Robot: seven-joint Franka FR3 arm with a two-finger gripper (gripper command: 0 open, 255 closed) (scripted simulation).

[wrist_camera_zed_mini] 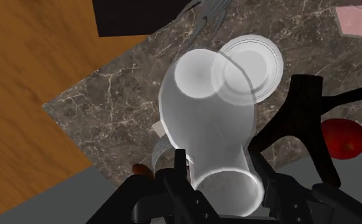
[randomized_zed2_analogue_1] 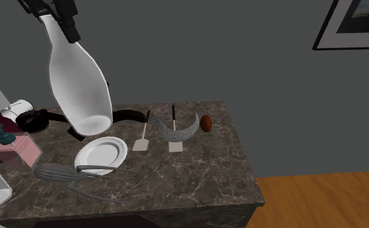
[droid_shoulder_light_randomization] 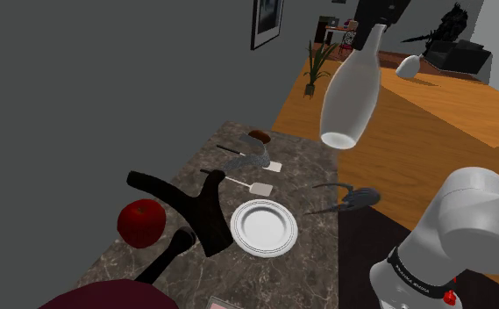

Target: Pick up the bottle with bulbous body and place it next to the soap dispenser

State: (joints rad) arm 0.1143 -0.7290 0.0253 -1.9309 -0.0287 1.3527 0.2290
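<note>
— Where's the bottle [droid_shoulder_light_randomization: 351, 92]?

— Up in the air, well above the dark marbled counter [randomized_zed2_analogue_1: 209, 168]. The black gripper [droid_shoulder_light_randomization: 374, 22] has it by the neck, with the wide base hanging down and the whole bottle a little tilted.

— And the jaws?

— Clamped on the neck. In the wrist view a finger [wrist_camera_zed_mini: 176, 170] presses each side of it.

— Any writing on it?

— It's plain white all over. The only lettering is on a black band [droid_shoulder_light_randomization: 418, 276] round the arm near the stand, and that's too small to read.

— Where's the soap dispenser [randomized_zed2_analogue_1: 14, 148]?

— At the counter's end on the second exterior view's left: a pink body with a teal pump. It's well apart from the bottle.

— What lies under the bottle?

— A white plate [randomized_zed2_analogue_1: 100, 153], with a grey long-pronged tool just beside it. A red apple [droid_shoulder_light_randomization: 142, 221] sits further along.
</note>
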